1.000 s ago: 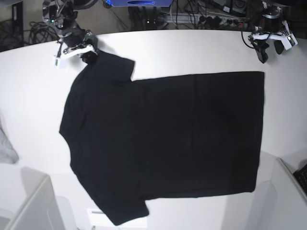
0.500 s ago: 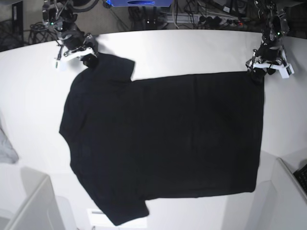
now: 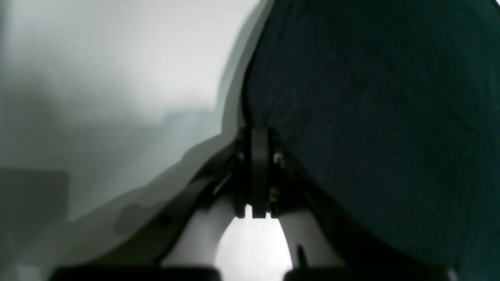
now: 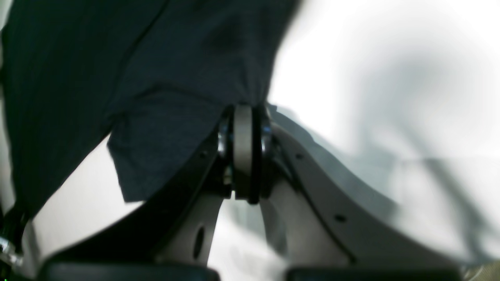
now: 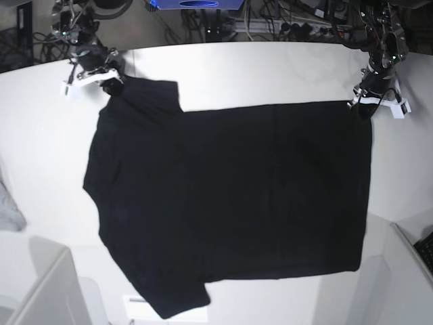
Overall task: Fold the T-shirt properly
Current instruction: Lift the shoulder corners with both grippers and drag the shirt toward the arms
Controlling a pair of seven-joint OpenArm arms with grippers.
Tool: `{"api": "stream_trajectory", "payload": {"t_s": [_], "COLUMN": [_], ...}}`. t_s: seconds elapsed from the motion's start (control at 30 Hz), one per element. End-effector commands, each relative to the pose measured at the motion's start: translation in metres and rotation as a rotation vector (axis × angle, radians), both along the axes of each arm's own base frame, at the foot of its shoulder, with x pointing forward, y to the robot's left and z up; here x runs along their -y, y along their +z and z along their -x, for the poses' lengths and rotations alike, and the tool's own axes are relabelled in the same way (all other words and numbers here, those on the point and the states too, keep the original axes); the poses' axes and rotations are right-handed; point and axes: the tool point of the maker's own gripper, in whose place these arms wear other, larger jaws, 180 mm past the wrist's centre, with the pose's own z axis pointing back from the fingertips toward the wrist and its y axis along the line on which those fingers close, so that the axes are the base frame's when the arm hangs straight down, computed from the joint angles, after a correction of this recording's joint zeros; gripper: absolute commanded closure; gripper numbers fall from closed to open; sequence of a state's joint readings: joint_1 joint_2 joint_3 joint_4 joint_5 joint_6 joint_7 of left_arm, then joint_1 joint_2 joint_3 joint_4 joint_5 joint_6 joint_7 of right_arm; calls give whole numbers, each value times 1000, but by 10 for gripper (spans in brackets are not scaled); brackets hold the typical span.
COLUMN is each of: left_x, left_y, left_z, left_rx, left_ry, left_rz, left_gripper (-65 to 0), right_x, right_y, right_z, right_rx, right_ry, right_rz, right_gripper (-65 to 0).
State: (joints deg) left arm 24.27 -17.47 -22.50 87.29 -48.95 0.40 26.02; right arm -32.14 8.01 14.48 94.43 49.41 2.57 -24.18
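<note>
A white tabletop (image 5: 270, 68) carries everything. A small grey cloth (image 5: 8, 206) lies at its left edge, well apart from the shirt, and white bins (image 5: 47, 291) stand at the near-left corner. Cables and equipment crowd the floor beyond the far edge. Nothing lies between the claws and the shirt.

The right claw (image 5: 108, 76), at the far left, is clenched on the tip of the far sleeve; its wrist view shows the pads pinched together with dark fabric gathered at them. The left claw (image 5: 370, 103), at the far right, is clamped on the far hem corner.

The T-shirt (image 5: 230, 203) lies spread flat and plain black across the tabletop's middle, collar to the left, hem to the right.
</note>
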Motion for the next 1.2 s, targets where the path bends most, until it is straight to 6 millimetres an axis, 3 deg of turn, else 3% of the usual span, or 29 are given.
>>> {"api": "stream_trajectory", "payload": {"t_s": [0.0, 0.13, 0.37, 0.73, 0.83, 0.97, 1.17], "left_x": [1, 9, 21, 28, 30, 32, 37], "left_y": [4, 12, 26, 22, 23, 35, 61], "left_z": [-1, 2, 17, 75, 84, 77, 59], "left_rx": [-5, -6, -2, -111, -128, -95, -43], "left_ry": [-21, -54, -103, -137, -145, -156, -240], "left_rz": [-1, -4, -21, -34, -35, -49, -182], "left_gripper": [0, 0, 0, 0, 0, 0, 0], "right_x": [15, 26, 22, 7, 4, 3, -1], "right_y": [-11, -10, 7, 31, 39, 43, 65], "right_z": [18, 26, 41, 71, 71, 66, 41], "right_rx": [-86, -95, -83, -89, -76, -58, 30], "right_ry": [-19, -45, -24, 2, 9, 12, 28], "right_rz": [49, 64, 79, 77, 77, 80, 89], "right_gripper": [0, 0, 0, 0, 0, 0, 0]}}
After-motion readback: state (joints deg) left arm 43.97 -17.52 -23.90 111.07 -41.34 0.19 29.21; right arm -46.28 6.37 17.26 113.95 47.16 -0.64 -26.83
